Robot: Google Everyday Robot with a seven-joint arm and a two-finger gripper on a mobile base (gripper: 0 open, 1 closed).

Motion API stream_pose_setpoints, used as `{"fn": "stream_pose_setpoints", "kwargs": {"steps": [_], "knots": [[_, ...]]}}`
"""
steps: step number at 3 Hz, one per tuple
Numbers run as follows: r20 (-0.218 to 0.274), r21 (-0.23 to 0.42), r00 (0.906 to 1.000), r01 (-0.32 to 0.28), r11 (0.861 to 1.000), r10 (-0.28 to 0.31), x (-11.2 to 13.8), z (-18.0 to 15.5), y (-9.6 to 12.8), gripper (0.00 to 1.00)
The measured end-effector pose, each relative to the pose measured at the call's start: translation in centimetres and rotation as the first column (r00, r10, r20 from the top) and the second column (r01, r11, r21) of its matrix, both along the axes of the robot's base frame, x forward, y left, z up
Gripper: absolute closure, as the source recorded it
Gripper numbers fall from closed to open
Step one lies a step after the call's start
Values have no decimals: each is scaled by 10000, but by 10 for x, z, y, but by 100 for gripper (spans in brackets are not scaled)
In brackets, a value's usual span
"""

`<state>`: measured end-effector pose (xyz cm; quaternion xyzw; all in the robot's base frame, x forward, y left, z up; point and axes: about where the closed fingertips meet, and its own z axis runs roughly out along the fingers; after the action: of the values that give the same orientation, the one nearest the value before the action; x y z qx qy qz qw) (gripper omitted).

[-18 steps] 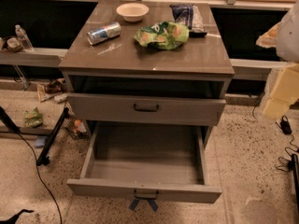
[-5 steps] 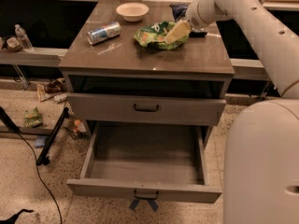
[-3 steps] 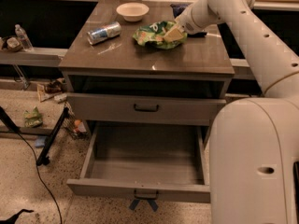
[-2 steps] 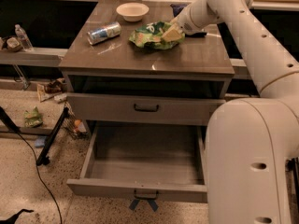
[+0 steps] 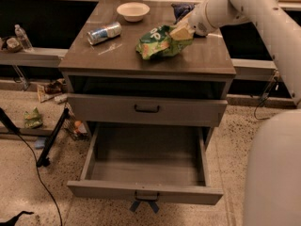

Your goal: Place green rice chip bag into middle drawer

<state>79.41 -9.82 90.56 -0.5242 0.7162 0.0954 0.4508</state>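
Observation:
The green rice chip bag [image 5: 160,42] lies crumpled on the cabinet top [image 5: 117,55], right of centre, with its right end raised. My gripper [image 5: 181,31] reaches in from the right and is shut on that raised end. The middle drawer [image 5: 141,191], grey with a dark handle and a blue tag [image 5: 145,204], stands pulled wide open at the bottom. Its inside shows bare. It is well below and in front of the bag.
A white bowl [image 5: 133,11], a lying drink can [image 5: 104,33] and a dark blue snack bag [image 5: 182,8] share the top. A closed grey drawer [image 5: 146,109] sits above the open one. Black stand legs and cable [image 5: 47,145] lie on the floor at left.
My gripper has closed on the bag's right end. That end has risen and the bag has shifted slightly toward the front of the top. The drawer has stayed open.

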Motion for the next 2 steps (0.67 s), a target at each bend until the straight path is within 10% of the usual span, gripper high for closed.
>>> {"fn": "stream_pose_setpoints", "kwargs": {"steps": [1,2], "knots": [[25,468,9998,201,9987,-202,-56,33,-5,100],[-1413,687,9896,-178,9975,273,-127,-3,9,100]]}}
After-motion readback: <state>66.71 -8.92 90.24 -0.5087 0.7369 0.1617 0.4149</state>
